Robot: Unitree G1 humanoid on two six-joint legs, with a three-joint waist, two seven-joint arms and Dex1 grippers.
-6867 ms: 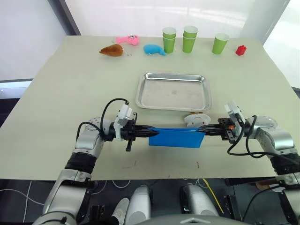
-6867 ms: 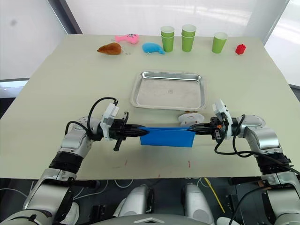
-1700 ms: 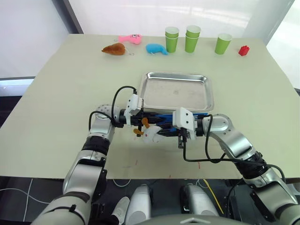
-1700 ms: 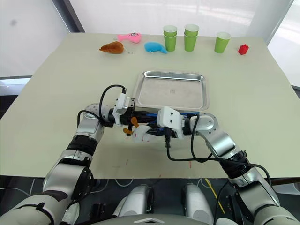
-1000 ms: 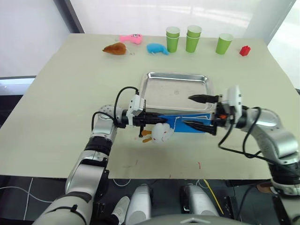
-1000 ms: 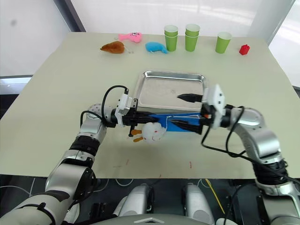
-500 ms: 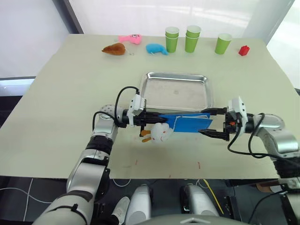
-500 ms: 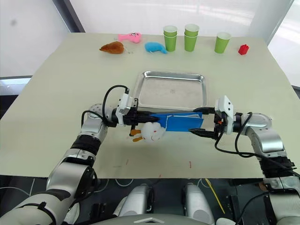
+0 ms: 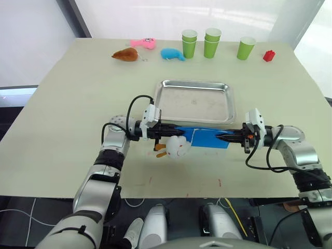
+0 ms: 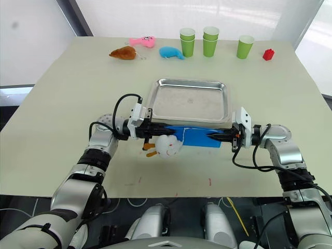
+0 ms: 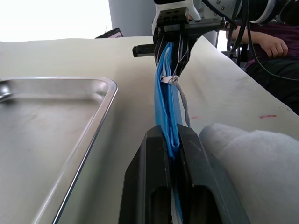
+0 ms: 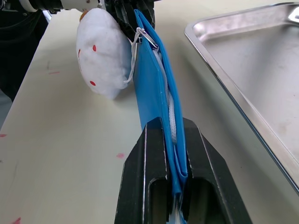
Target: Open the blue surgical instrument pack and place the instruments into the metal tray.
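The blue surgical instrument pack [image 9: 203, 136] hangs edge-up just above the table, along the near rim of the metal tray [image 9: 194, 101]. My left gripper [image 9: 173, 131] is shut on its left end and my right gripper [image 9: 221, 137] is shut on its right end. In the left wrist view the black fingers [image 11: 149, 158] pinch the folded blue fabric [image 11: 166, 98]. The right wrist view shows the same grip on the pack [image 12: 152, 88]. A white plush toy [image 9: 177, 148] dangles on a cord from the pack's zipper pull. The instruments are hidden; the tray holds nothing.
Green cups [image 9: 188, 43] [image 9: 211, 42] [image 9: 245, 47] and a red block [image 9: 268, 55] stand at the table's far edge. A brown plush [image 9: 124, 54], a pink toy [image 9: 142, 43] and a blue plush [image 9: 171, 54] lie there too. A person's hand [image 11: 268, 44] rests beyond the table.
My right gripper, wide open a second ago, has come in from the right and shut on the pack's right end. The left gripper keeps its hold.
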